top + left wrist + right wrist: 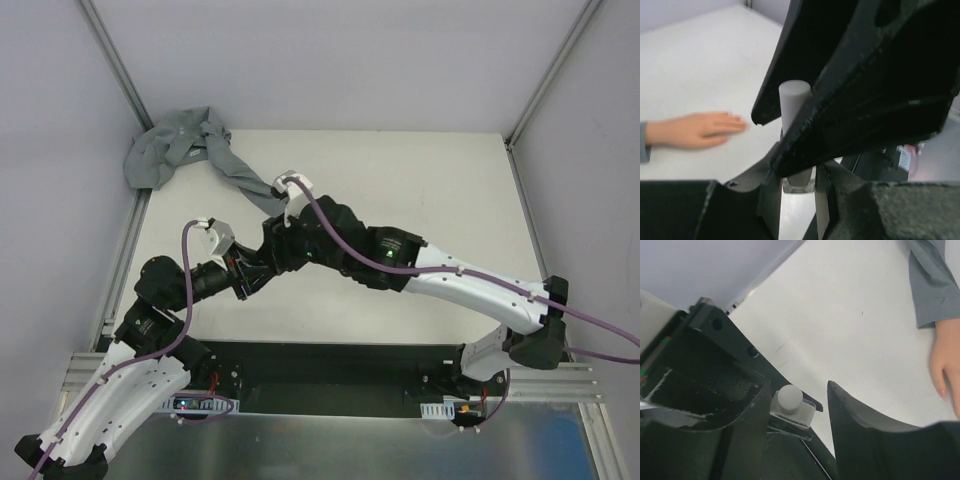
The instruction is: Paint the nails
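Observation:
The peach mannequin hand (695, 130) lies flat on the white table, coming out of a grey sleeve (240, 175). Its nails (731, 114) are tiny pinkish patches; one also shows in the right wrist view (942, 392). In the top view the right arm hides the hand. My left gripper (797, 175) is shut on a small clear polish bottle (799, 182) with a pale grey cap (794, 102), held upright. My right gripper (796, 387) is open, its black fingers (865, 440) on either side of the cap (790, 397) without closing on it. The two grippers meet in the top view (262, 260).
The rest of the grey sleeve is bunched in the far left corner (165, 150). Metal frame posts (110, 60) and grey walls bound the table at left and right. A black base strip (330, 365) runs along the near edge.

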Robot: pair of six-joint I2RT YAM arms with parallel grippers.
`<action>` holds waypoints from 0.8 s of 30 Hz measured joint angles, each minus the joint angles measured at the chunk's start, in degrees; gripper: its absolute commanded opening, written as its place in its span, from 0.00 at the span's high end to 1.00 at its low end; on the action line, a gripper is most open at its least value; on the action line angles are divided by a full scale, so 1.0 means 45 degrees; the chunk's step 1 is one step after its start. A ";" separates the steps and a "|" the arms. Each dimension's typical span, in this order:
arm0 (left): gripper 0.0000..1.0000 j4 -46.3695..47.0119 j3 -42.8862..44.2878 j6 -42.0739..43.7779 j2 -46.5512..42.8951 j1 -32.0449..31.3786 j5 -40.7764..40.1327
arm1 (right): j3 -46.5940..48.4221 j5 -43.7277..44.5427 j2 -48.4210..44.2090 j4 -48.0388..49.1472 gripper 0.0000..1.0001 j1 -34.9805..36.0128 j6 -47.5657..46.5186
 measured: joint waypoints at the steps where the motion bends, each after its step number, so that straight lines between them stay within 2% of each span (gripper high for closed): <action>1: 1.00 -0.0005 0.0000 0.0000 0.0000 0.0000 -0.0010 | 0.0175 0.0253 0.0301 -0.0160 0.70 0.0146 0.0005; 2: 1.00 -0.0160 0.0000 0.0010 0.0000 0.0000 -0.0117 | 0.0369 0.0427 0.0588 -0.0277 0.81 0.0267 0.0024; 3: 1.00 -0.0325 -0.0005 -0.0015 0.0010 0.0010 -0.0180 | 0.0573 0.0593 0.0806 -0.0364 0.99 0.0364 0.0000; 7: 1.00 -0.0510 -0.0005 -0.0131 0.0160 0.0005 -0.0136 | 0.0869 0.0962 0.0996 -0.0874 0.99 0.0481 -0.0544; 10: 1.00 -0.0520 0.0000 -0.0248 0.0301 0.0000 0.0141 | 0.0374 0.0257 0.0670 -0.0495 0.99 0.0330 -0.1603; 12: 1.00 -0.0602 0.0049 -0.0272 0.0423 -0.0005 0.0641 | -0.0908 -0.2142 -0.0092 0.0578 0.99 -0.0355 -0.2443; 14: 1.00 -0.0384 0.0155 -0.0282 0.0729 -0.0121 0.1608 | -0.2467 -0.5940 -0.1039 0.2045 1.00 -0.1666 -0.2696; 18: 1.00 0.1093 0.0364 -0.0743 0.1574 -0.0160 0.3648 | -0.3900 -1.1380 -0.1676 0.4260 0.99 -0.3546 -0.2317; 22: 1.00 0.2021 0.0384 -0.1569 0.1943 -0.0160 0.4726 | -0.4187 -1.3284 -0.1758 0.4998 0.99 -0.3973 -0.2341; 24: 1.00 0.2195 0.0403 -0.1715 0.2103 -0.0160 0.4949 | -0.4303 -1.3430 -0.1865 0.5105 0.86 -0.4022 -0.2356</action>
